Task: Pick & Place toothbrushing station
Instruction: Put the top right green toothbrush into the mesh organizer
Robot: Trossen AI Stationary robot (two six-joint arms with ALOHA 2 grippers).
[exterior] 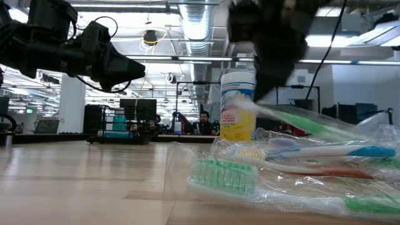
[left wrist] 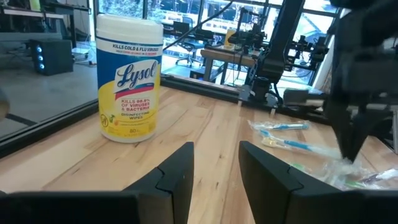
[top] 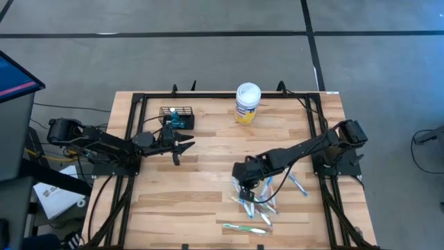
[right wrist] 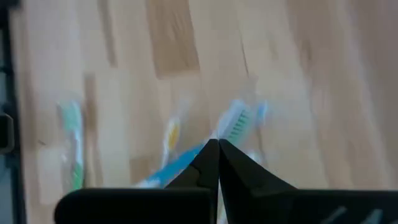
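Basket (top: 177, 116) sits upper left of the high view, just above left gripper (top: 182, 144), fingers parted, empty. Right gripper (top: 248, 186) pinched on wrapped toothbrush (right wrist: 233, 127), well apart at lower centre.

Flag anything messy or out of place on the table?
The wrapped toothbrushes lie scattered at crossed angles on the right front of the table, none in the black mesh basket at back left. The wipes tub stands upright. Nothing looks spilled or broken.

bare table (top: 208, 167) centre, toothbrushes (top: 258, 205) cluttering right
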